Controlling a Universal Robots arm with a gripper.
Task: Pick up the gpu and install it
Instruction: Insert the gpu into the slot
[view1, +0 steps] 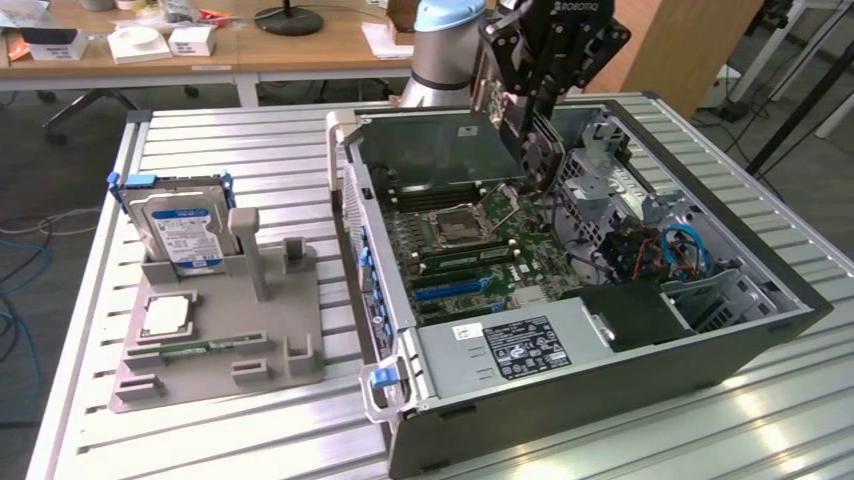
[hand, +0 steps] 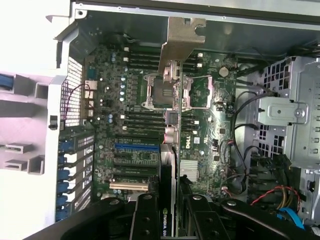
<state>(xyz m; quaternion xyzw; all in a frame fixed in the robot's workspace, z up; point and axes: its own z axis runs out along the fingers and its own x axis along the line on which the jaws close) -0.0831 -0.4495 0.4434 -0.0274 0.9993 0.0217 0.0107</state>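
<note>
One risk: the gripper (hand: 170, 216), clamped on the gpu (hand: 168, 175), hangs it above the motherboard (hand: 107, 85); a slip could knock its silvery end against the CPU socket (hand: 150, 89)

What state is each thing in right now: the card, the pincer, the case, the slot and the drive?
gpu: gripped edge-on above the motherboard, not yet seated.
pincer: shut on the gpu.
computer case: lying on its side, side panel off, open.
blue slot: empty.
hard drive: standing upright in the grey holder, outside the case.
</note>
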